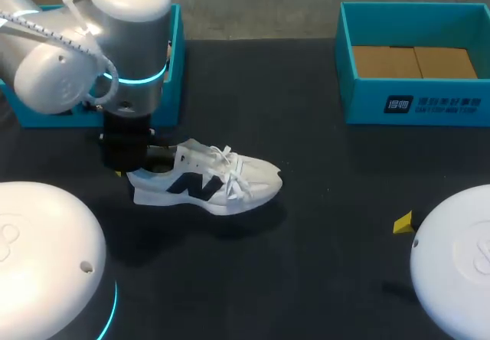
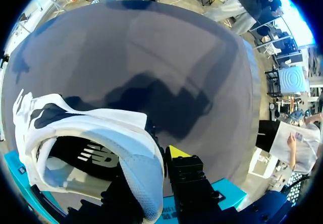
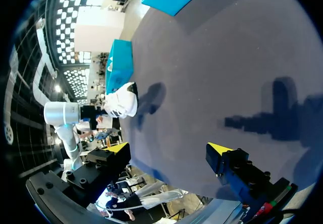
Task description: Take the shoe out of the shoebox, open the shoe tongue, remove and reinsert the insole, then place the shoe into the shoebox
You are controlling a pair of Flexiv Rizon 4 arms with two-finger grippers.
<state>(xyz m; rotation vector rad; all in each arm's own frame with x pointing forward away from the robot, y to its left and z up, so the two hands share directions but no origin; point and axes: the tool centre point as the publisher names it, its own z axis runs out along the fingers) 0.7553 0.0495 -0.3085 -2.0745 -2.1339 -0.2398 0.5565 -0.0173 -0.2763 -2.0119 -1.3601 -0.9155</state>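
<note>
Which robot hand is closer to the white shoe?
Left. The left gripper pinches the shoe at its heel; the right gripper hangs open, far off across the table.

Left claw clamps the shoe heel from above; right claw hangs well above the table, fingers spread wide.

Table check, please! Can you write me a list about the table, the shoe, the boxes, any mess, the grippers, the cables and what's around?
Surface: dark table.
Job's things: white shoe upright, out of the boxes; right shoebox shows only brown cardboard inside; left shoebox is partly hidden behind the left arm.
Clutter: nothing seen.
Grippers: left gripper is clamped on the shoe's heel; right gripper is open, empty, far from the shoe.
Cables: white cable along the left arm.
Surroundings: nothing seen reaching over the table.
</note>
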